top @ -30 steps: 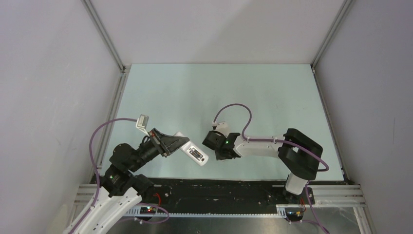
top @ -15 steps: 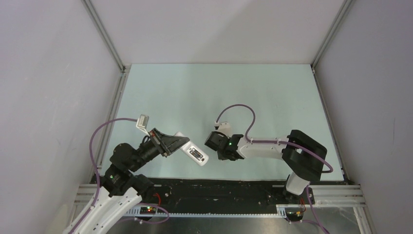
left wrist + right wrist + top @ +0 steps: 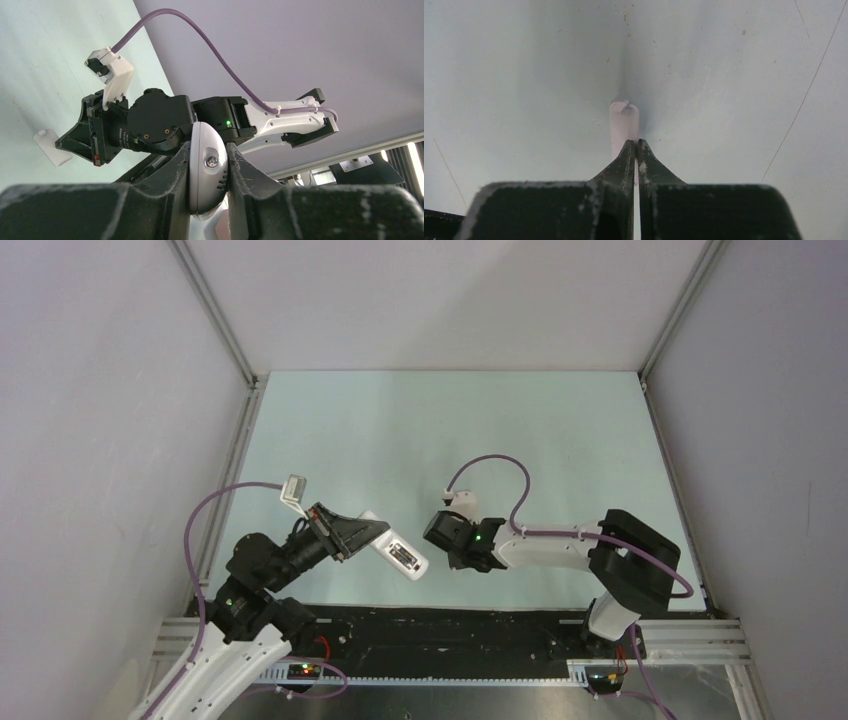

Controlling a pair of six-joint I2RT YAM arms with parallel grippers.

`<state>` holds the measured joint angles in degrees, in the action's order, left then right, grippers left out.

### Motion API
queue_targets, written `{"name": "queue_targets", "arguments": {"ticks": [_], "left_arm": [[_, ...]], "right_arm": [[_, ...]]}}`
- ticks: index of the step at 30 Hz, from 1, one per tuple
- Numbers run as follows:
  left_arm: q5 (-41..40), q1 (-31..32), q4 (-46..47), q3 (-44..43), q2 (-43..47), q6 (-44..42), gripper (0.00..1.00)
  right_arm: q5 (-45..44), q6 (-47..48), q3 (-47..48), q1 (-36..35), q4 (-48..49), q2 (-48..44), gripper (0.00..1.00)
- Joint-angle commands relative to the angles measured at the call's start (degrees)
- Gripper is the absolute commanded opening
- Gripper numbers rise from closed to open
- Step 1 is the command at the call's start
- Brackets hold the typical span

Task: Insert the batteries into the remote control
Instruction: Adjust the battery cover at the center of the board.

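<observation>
Both clenched: left end effector (image 3: pixel 208 152) grips remote control (image 3: pixel 402 558), right end effector (image 3: pixel 635 146) pinches white cover (image 3: pixel 624 122)

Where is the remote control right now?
In the top view the remote control is pinched in the left gripper, just left of the right gripper, near the front edge of the table.

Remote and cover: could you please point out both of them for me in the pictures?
remote (image 3: pixel 398 553): top view, middle of its visible white body.
cover (image 3: pixel 51 147): left wrist view, middle of its flat face.
</observation>
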<state>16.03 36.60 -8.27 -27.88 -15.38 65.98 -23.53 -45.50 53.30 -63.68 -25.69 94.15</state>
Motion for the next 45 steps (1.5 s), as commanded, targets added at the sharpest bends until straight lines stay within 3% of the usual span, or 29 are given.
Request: {"name": "queue_targets", "arguments": {"ticks": [1, 17, 22, 29, 45], "left_arm": [[0.0, -0.1, 1.5, -1.0, -0.4, 0.0, 0.01], [0.1, -0.1, 1.5, -2.1, -0.4, -0.2, 0.01], [0.1, -0.1, 1.4, -2.0, -0.1, -0.2, 0.01], [0.0, -0.1, 1.5, -1.8, 0.5, 0.0, 0.01], [-0.2, 0.0, 1.3, -1.5, 0.7, 0.1, 0.01]], "right_arm": [[1.1, -1.1, -2.5, -1.1, -2.8, -1.3, 0.0], [-12.7, 1.5, 9.3, -0.5, -28.1, -1.9, 0.0], [-15.2, 1.1, 12.1, -0.5, -33.6, 2.3, 0.0], [-16.8, -0.1, 13.5, -1.6, -33.5, 9.0, 0.0], [-12.8, 1.0, 14.5, -4.0, -27.4, 14.0, 0.0]]}}
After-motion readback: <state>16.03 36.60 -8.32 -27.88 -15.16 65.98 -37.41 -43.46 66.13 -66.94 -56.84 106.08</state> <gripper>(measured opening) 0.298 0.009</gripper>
